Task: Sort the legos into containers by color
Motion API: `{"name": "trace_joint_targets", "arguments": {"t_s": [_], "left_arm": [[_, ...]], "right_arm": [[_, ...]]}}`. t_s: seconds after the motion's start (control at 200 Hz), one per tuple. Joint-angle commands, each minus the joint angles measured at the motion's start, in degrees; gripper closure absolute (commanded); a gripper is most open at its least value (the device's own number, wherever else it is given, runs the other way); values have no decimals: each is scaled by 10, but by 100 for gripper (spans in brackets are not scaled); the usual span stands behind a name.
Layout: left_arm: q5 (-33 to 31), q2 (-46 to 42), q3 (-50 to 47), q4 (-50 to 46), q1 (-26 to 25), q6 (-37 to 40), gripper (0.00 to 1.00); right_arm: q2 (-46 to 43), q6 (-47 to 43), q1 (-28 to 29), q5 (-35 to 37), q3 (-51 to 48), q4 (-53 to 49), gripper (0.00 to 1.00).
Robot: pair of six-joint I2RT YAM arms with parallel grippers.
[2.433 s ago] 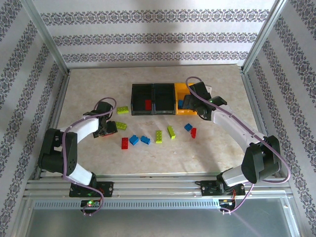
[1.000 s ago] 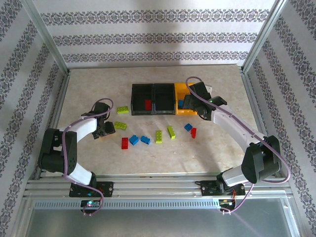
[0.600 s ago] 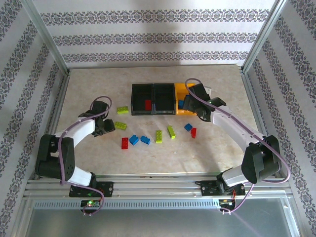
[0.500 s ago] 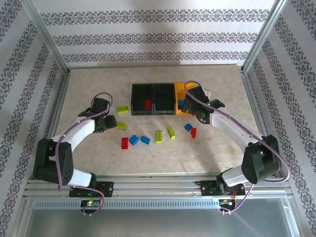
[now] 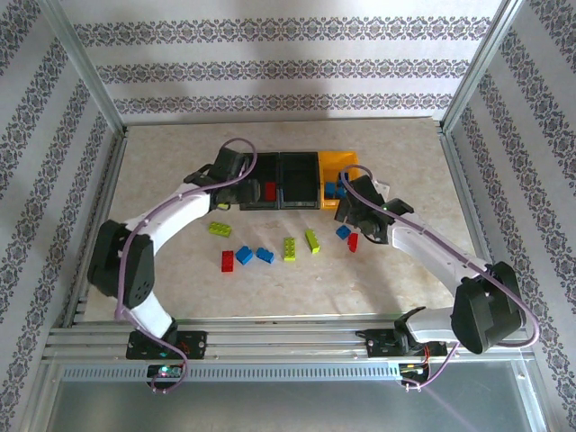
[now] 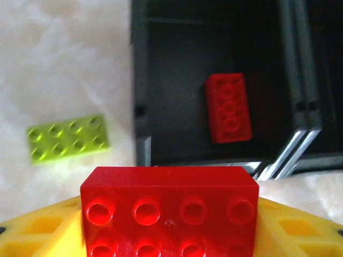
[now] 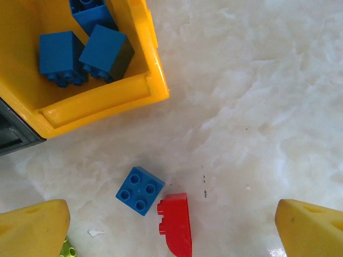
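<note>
Arms outstretched, left claw pinching red brick near bin, right claw spread.

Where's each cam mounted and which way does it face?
Top external: above, behind the bases, looking down on the table; left arm, right arm show.
Left wrist: on left arm, facing down into the left black bin; left fingers clamp a held red brick.
Right wrist: on right arm, facing down at the yellow bin; right fingers open, bottom corners.
Shared: top external, left wrist both see the binned red brick.
</note>
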Motion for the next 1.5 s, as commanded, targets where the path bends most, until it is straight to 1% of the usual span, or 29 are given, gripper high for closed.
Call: {"name": "trace_joint_targets", "arguments": {"t_s": [0.0,0.125,0.29,0.465,0.61,0.829,1.054,1.339,1.369,1.419,1.494], "left_arm": [[-16,39,50,-5,-7,42,47],[-35,85,97,-27,-9,60,47],[-60,127,138,-38,-9,78,48],[-65,163,167,-47,-10,84,48],[-74,186,186,-58,-10,82,47],[-68,197,190,-59,-16,75,43],[-67,186,184,-61,-21,61,37],[-66,184,179,-53,-22,54,40],[-66,185,180,-54,-22,53,38],[-64,186,182,-57,-22,51,32],[-58,182,178,-56,-23,45,27]], "right_arm": [[-18,16,8,21,-13,0,2],[-26,21,8,20,-22,0,2],[-30,25,9,16,-30,3,2],[-30,24,12,6,-34,12,2],[-28,26,17,-3,-37,14,5],[-20,34,24,-10,-44,17,8],[-18,37,28,-10,-46,16,10],[-14,36,31,-9,-44,16,10],[-14,36,31,-9,-44,17,10],[-15,36,30,-10,-43,17,10],[-14,35,32,-10,-43,17,10]]}}
